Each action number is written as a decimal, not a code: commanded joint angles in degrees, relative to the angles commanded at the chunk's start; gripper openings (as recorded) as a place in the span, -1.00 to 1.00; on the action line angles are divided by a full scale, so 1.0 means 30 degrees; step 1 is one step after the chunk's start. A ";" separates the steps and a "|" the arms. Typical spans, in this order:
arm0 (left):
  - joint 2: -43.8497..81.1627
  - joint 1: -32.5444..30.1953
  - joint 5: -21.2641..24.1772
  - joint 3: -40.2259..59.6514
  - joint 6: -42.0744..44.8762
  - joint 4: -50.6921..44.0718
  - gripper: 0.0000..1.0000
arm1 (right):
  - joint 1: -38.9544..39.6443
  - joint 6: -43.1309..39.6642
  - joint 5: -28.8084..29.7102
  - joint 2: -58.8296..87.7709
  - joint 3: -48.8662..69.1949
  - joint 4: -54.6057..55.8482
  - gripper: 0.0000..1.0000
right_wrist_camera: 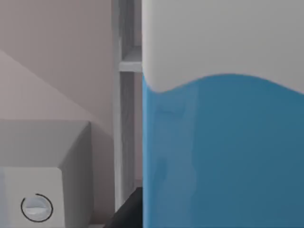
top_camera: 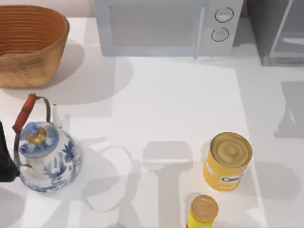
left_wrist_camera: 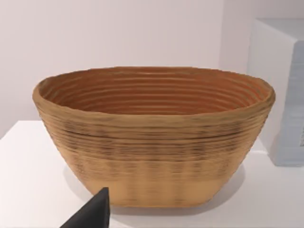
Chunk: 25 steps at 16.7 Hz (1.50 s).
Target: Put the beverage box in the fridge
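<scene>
Though glossy, a flat-sided beverage box (right_wrist_camera: 223, 142)

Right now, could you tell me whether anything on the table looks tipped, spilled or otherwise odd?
Nothing stands out. The teapot, both cans and the basket stand upright on the table, with no spill. The box is upright close before the right wrist camera, beside the fridge frame.

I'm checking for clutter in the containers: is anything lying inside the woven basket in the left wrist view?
No, the woven basket shows only its bare ribbed inner wall, with nothing resting inside what the view reveals.
</scene>
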 joint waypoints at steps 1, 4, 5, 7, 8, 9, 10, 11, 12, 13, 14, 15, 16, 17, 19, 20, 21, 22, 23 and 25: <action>0.0000 0.0000 0.0000 0.0000 0.0000 0.0000 1.00 | -0.0257 0.0013 -0.0230 0.2165 0.0888 0.1093 -1.00; 0.0000 0.0000 0.0000 0.0000 0.0000 0.0000 1.00 | -0.1033 0.0044 -0.0942 0.9577 0.3606 0.4517 -1.00; 0.0000 0.0000 0.0000 0.0000 0.0000 0.0000 1.00 | -0.1272 0.0052 -0.1167 1.2151 0.4519 0.5683 -1.00; 0.0000 0.0000 0.0000 0.0000 0.0000 0.0000 1.00 | -0.1739 0.0071 -0.1591 1.7005 0.6244 0.7911 -1.00; 0.0000 0.0000 0.0000 0.0000 0.0000 0.0000 1.00 | -0.1972 0.0081 -0.1797 1.9176 0.7029 0.8927 -1.00; 0.0000 0.0000 0.0000 0.0000 0.0000 0.0000 1.00 | -0.2194 0.0091 -0.1996 2.1162 0.7769 0.9865 -1.00; 0.0000 0.0000 0.0000 0.0000 0.0000 0.0000 1.00 | -0.2401 0.0099 -0.2186 2.2961 0.8473 1.0738 -1.00; 0.0000 0.0000 0.0000 0.0000 0.0000 0.0000 1.00 | -0.2595 0.0107 -0.2369 2.4570 0.9150 1.1556 -1.00; 0.0000 0.0000 0.0000 0.0000 0.0000 0.0000 1.00 | -0.2784 0.0115 -0.2545 2.5988 0.9796 1.2321 -1.00; 0.0000 0.0000 0.0000 0.0000 0.0000 0.0000 1.00 | -0.2968 0.0124 -0.2712 2.7214 1.0401 1.3040 -1.00; 0.0000 0.0000 0.0000 0.0000 0.0000 0.0000 1.00 | -0.3139 0.0133 -0.2863 2.8246 1.0954 1.3706 -1.00; 0.0000 0.0000 0.0000 0.0000 0.0000 0.0000 1.00 | -0.3291 0.0143 -0.2994 2.9083 1.1447 1.4304 -1.00; 0.0000 0.0000 0.0000 0.0000 0.0000 0.0000 1.00 | -0.3415 0.0152 -0.3103 2.9725 1.1864 1.4811 -1.00; 0.0000 0.0000 0.0000 0.0000 0.0000 0.0000 1.00 | -0.3505 0.0157 -0.3185 3.0171 1.2183 1.5195 -1.00; 0.0000 0.0000 0.0000 0.0000 0.0000 0.0000 1.00 | -0.3573 0.0159 -0.3250 3.0491 1.2436 1.5489 -1.00; 0.0000 0.0000 0.0000 0.0000 0.0000 0.0000 1.00 | -0.3573 0.0159 -0.3250 3.0491 1.2436 1.5489 -1.00; 0.0000 0.0000 0.0000 0.0000 0.0000 0.0000 1.00 | -0.3573 0.0159 -0.3250 3.0491 1.2436 1.5489 -1.00; 0.0000 0.0000 0.0000 0.0000 0.0000 0.0000 1.00 | -0.3573 0.0159 -0.3250 3.0491 1.2436 1.5489 -1.00; 0.0000 0.0000 0.0000 0.0000 0.0000 0.0000 1.00 | -0.3469 0.0193 -0.3235 3.0455 1.2342 1.5435 -1.00; 0.0000 0.0000 0.0000 0.0000 0.0000 0.0000 1.00 | -0.3420 0.0190 -0.3184 3.0705 1.2607 1.5148 -1.00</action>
